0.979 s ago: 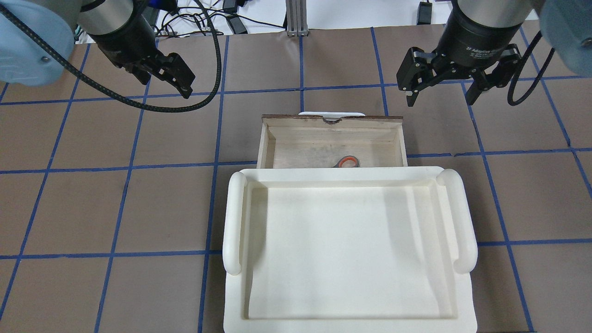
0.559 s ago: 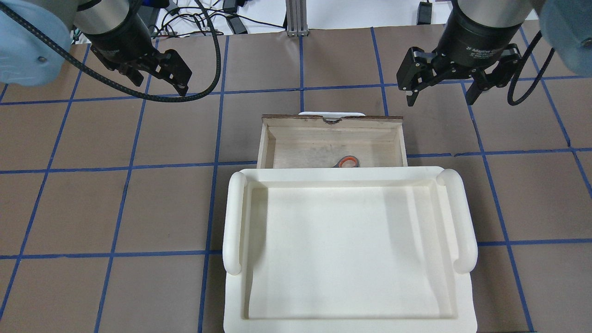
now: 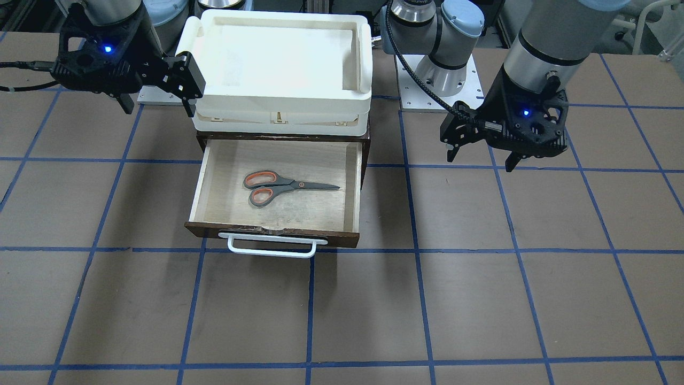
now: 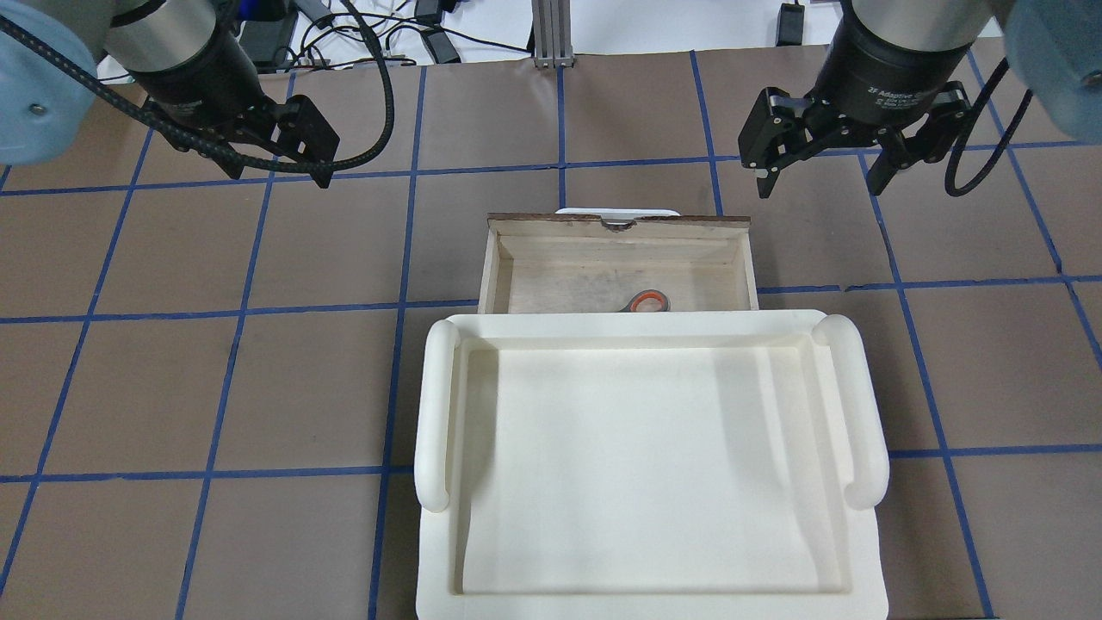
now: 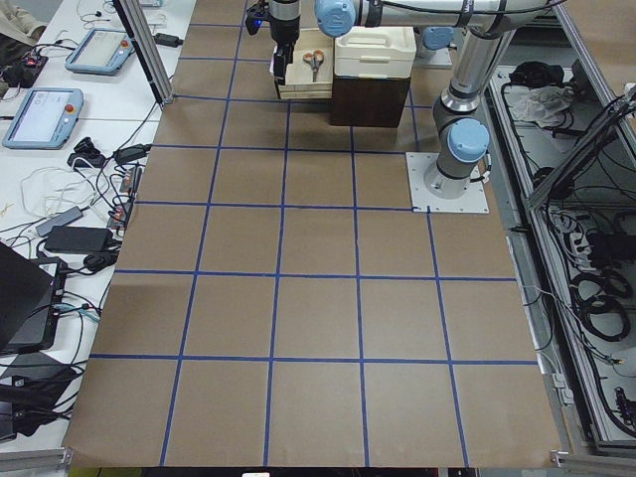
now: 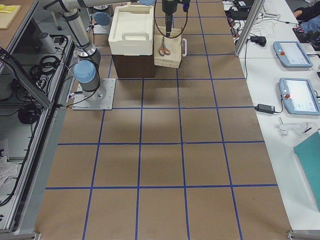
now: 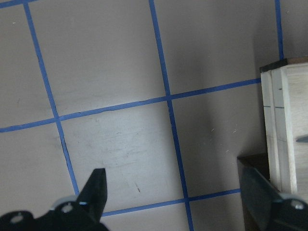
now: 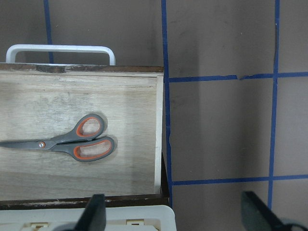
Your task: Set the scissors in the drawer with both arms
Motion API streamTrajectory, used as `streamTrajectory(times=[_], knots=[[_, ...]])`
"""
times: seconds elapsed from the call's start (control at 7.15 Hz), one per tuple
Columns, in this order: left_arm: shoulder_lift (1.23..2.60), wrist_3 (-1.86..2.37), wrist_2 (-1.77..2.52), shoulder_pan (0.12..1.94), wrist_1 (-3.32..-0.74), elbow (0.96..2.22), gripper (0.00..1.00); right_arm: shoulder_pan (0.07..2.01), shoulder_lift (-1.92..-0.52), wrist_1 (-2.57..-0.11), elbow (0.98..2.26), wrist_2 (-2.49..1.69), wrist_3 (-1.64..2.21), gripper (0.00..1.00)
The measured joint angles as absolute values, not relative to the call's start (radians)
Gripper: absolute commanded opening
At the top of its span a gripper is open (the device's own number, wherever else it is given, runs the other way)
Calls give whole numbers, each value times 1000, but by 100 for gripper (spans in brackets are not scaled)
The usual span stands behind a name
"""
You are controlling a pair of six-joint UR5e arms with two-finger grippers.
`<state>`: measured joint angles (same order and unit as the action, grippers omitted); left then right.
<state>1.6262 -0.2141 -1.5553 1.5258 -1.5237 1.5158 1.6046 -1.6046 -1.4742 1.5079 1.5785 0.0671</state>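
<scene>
We find the scissors (image 3: 283,187) lying flat on the pale floor of the open drawer (image 3: 200,184), about midway across it and with the blades closed. Their long axis runs parallel to the drawer's front. The orange-lined handle loops point toward the robot's right and the blade tips toward its left. The right wrist view shows the same lie (image 8: 72,142). The drawer's white bar handle (image 3: 271,248) faces away from the robot. A cream-white tray (image 3: 278,109) sits on the dark cabinet above the drawer's rear. The left end effector (image 3: 481,160) hangs over the bare bench (image 3: 481,278) off the drawer's left side. Its fingers are spread wide in its wrist view (image 7: 171,178), gripping nothing and touching nothing. The right end effector (image 4: 818,185) hovers off the drawer's right side, near its front corner. We see its fingers (image 8: 96,211) equally wide apart and empty, clear of the drawer.
</scene>
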Motion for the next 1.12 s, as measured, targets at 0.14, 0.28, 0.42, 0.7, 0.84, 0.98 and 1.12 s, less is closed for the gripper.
streamTrajectory(times=[0.14, 0.28, 0.42, 0.7, 0.84, 0.98, 1.12], knots=[[1624, -211, -1555, 1524, -1527, 1518, 100, 1605, -1605, -1474, 1508, 1578, 67, 100], [1620, -200, -1555, 1523, -1529, 1519, 100, 1605, -1605, -1474, 1508, 1578, 67, 100], [1615, -185, -1556, 1521, -1535, 1520, 100, 1605, -1605, -1474, 1508, 1578, 67, 100], [1602, -174, -1560, 1505, -1552, 1521, 100, 1605, -1605, -1474, 1508, 1578, 68, 100], [1595, -172, -1561, 1502, -1559, 1521, 100, 1605, -1604, -1474, 1508, 1578, 68, 100], [1590, -167, -1561, 1504, -1561, 1520, 100, 1605, -1604, -1474, 1508, 1578, 67, 100], [1587, -155, -1560, 1506, -1562, 1519, 100, 1605, -1603, -1473, 1508, 1578, 67, 100]])
